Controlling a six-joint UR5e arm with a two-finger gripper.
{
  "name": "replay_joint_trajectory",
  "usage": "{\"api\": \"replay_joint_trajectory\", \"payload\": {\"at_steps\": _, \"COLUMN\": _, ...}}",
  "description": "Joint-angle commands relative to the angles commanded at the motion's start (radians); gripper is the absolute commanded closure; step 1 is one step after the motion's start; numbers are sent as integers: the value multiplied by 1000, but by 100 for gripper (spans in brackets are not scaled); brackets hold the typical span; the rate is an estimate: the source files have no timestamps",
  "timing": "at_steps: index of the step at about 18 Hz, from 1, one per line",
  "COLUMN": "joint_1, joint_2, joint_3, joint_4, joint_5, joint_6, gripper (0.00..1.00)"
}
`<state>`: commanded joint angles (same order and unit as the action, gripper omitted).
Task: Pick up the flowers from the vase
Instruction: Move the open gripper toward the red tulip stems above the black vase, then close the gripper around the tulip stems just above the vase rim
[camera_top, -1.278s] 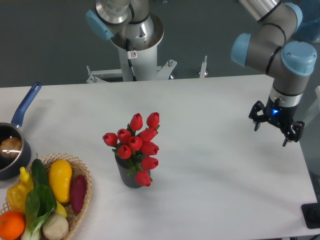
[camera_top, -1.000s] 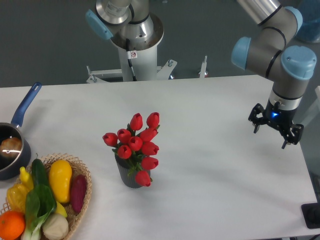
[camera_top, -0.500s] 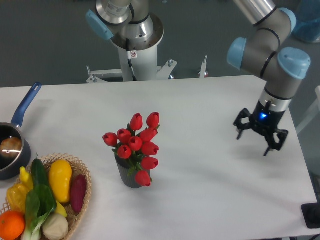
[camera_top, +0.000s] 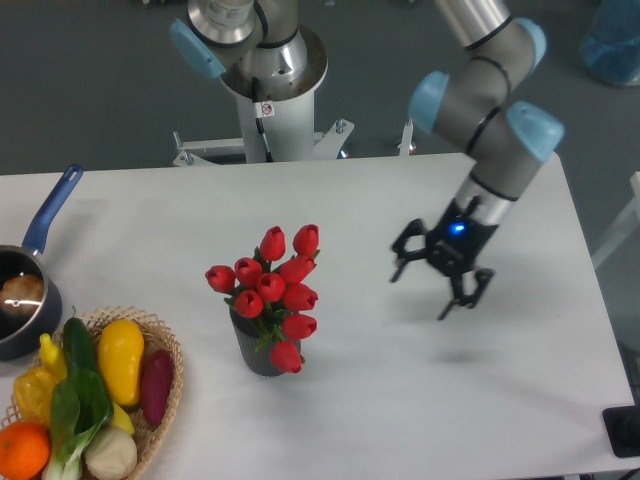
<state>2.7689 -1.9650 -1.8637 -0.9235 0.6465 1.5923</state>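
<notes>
The arm reaches down from the upper right of the frame, bends at its blue-capped joints, and ends right of centre. There the tool (camera_top: 433, 282) hangs over the desk (camera_top: 400, 410), tilted to the lower left, with its fingers spread apart and holding nothing. The flowers (camera_top: 272, 288) stand in the vase (camera_top: 259, 352) left of centre, well apart from the tool. A wicker basket (camera_top: 165, 385) and a saucepan (camera_top: 30, 290) sit at the left edge.

Robot lab: pedestal-mounted arm (camera_top: 480, 90), white table (camera_top: 400, 400), grey backdrop.
</notes>
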Motion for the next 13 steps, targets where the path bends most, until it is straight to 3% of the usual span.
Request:
{"api": "replay_joint_trajectory", "payload": {"at_steps": 9, "joint_1": -3, "joint_2": 44, "joint_3": -41, "joint_4": -11, "joint_5": -258, "joint_6": -9, "gripper": 0}}
{"api": "replay_joint_trajectory", "payload": {"at_steps": 13, "joint_1": -38, "joint_2": 72, "joint_3": -48, "joint_4": -11, "joint_5": -307, "joint_6": -47, "gripper": 0}}
